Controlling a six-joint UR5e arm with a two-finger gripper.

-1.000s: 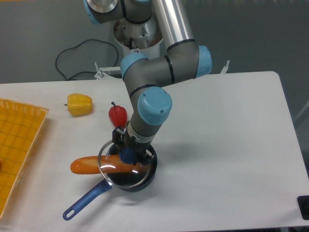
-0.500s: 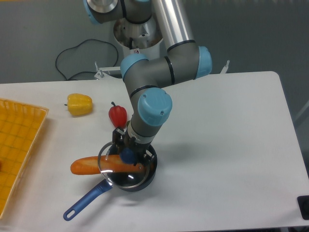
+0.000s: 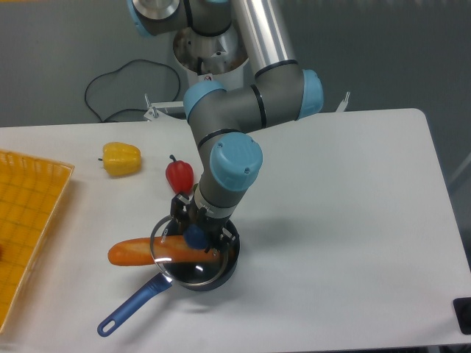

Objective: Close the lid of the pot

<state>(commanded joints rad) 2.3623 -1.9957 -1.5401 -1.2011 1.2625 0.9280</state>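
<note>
Gripper (image 3: 196,234): open around the blue knob of the pot lid (image 3: 180,254), just above the pot (image 3: 219,271).
Lid: over the pot mouth, offset toward the carrot (image 3: 140,251).
Carrot: lying across the rim under the glass; likely to block seating.
Handle (image 3: 131,305): pointing front-left.
Advice: grip the knob, centre over the rim, lower level, release gently.

Pretty standard look: the arm (image 3: 254,44) is built from silver tubes, grey joints capped in light blue, and a black gripper (image 3: 194,228).
</note>
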